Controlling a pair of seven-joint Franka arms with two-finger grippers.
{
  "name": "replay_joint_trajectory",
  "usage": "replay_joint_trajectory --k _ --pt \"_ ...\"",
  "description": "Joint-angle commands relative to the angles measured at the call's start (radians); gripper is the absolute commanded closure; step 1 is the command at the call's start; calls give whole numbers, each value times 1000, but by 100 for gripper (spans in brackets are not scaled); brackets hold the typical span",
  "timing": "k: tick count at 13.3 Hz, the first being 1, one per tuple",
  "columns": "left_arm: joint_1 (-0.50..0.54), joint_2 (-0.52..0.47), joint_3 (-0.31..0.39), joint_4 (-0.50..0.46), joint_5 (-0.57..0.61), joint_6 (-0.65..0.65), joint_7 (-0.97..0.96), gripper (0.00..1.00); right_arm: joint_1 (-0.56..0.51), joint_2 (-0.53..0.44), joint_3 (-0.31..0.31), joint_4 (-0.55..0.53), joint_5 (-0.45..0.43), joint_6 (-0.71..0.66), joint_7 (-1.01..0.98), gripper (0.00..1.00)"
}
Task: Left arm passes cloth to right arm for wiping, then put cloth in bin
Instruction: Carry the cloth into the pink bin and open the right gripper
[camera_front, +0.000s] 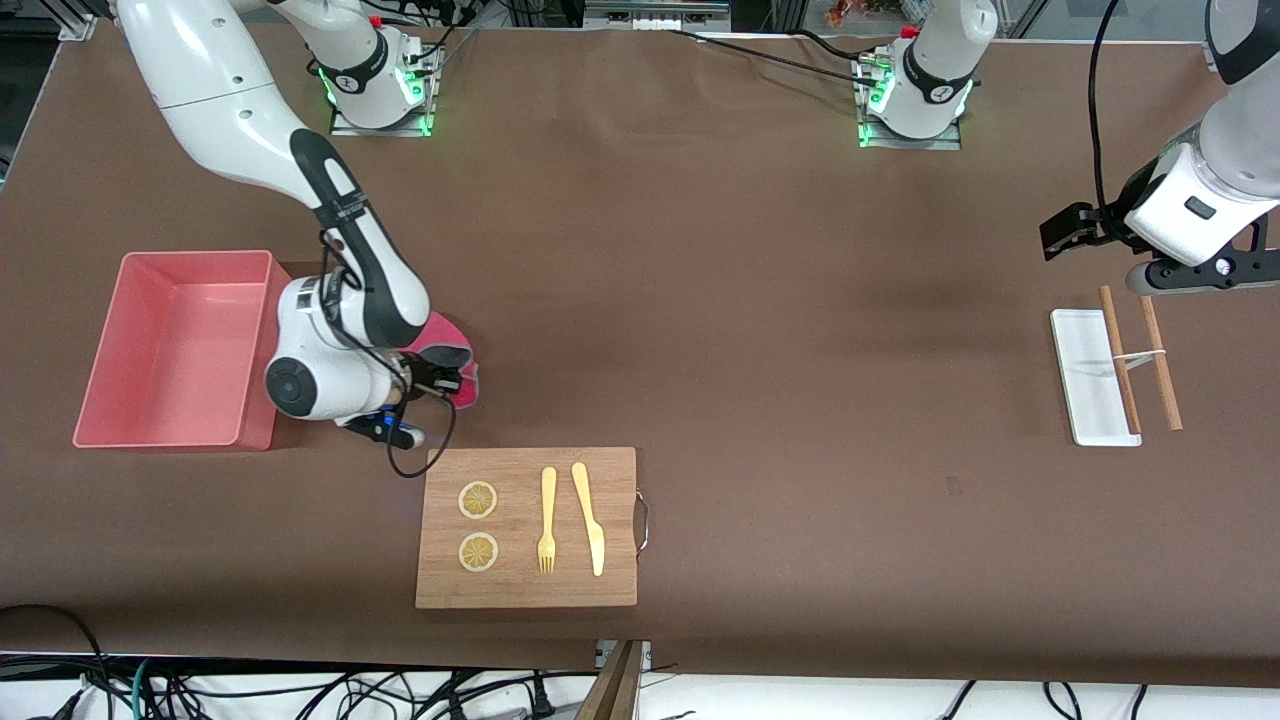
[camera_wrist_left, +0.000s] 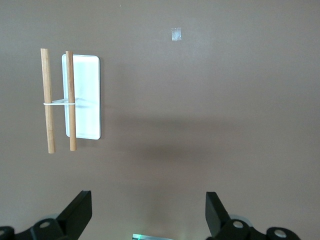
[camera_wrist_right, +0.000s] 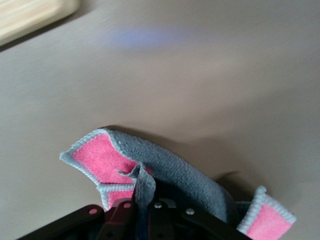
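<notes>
1. Right gripper (camera_front: 440, 380): low over the table between the bin (camera_front: 100, 400) and the wooden cutting board (camera_front: 527, 590), fingers closed on the cloth (camera_front: 452, 345).
2. Cloth in the right wrist view (camera_wrist_right: 175, 170): folded and bunched, grey face outward with pink patches and a pale stitched edge, pinched between the dark fingers (camera_wrist_right: 137, 212) at its middle, hanging just above the brown table surface (camera_front: 750, 300).
3. Bin: salmon-pink tub at the right arm's end of the table, just beside the right arm's wrist, nothing seen inside.
4. Cutting board: nearer to the front camera than the cloth, carrying two lemon slices (camera_front: 478, 500), a yellow fork (camera_front: 547, 520) and a yellow knife (camera_front: 589, 518).
5. Left gripper (camera_wrist_left: 150, 220): waiting in the air at the left arm's end of the table, over bare table near the small white tray (camera_front: 1085, 385), fingers spread wide and holding nothing.
6. White tray: flat on the table, with two wooden sticks (camera_front: 1140, 355) joined by a pale band, one lying across the tray's edge, the other just beside it on the table.
</notes>
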Motion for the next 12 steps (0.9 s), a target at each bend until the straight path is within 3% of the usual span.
replay_joint_trajectory --k 1,3,5,9,12 --pt "-2 12 16 54 -12 -18 18 0 -10 -17 -61 7 -22 -71 -127 100" --pt "8 8 25 64 -15 -44 25 0 -12 -18 -109 8 -37 -77 -213 100" --pt "10 17 20 94 -4 -55 19 0 -12 -47 -113 31 -39 -109 -217 100" --pt "17 15 26 150 -1 -90 35 0 -16 -75 -113 293 -98 -457 -200 100" --pt "51 32 26 153 -15 -78 59 0 -59 -122 -118 414 -161 -682 -238 100"
